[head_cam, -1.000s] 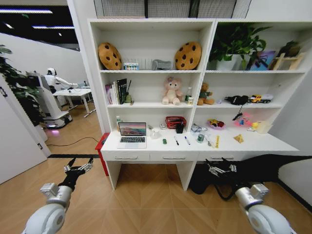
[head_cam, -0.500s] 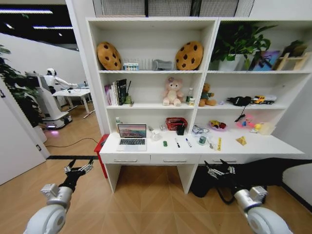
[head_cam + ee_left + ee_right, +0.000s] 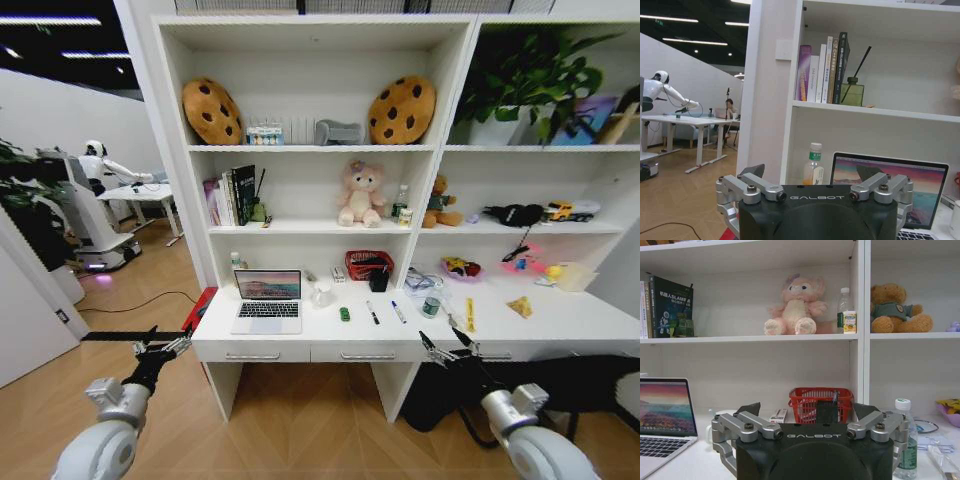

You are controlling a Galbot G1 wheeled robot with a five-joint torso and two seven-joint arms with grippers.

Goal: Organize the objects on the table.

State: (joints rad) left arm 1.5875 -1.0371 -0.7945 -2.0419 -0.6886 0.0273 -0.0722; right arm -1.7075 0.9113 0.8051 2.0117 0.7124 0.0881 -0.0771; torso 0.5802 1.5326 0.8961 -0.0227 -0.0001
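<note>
Head view: from high up, facing forward and down at the table (image 3: 300, 330) and shelving, standing back, both arms low in the foreground. Left wrist view: from behind the left gripper (image 3: 812, 176), level, close to the table's left end, facing the laptop (image 3: 910, 192) and the books (image 3: 822, 67). Right wrist view: from behind the right gripper (image 3: 810, 412), level, close, facing the red basket (image 3: 820, 404) and the pink plush (image 3: 795, 305). Shared by all three: laptop and books. Shared by head and right wrist: basket and plush.
</note>
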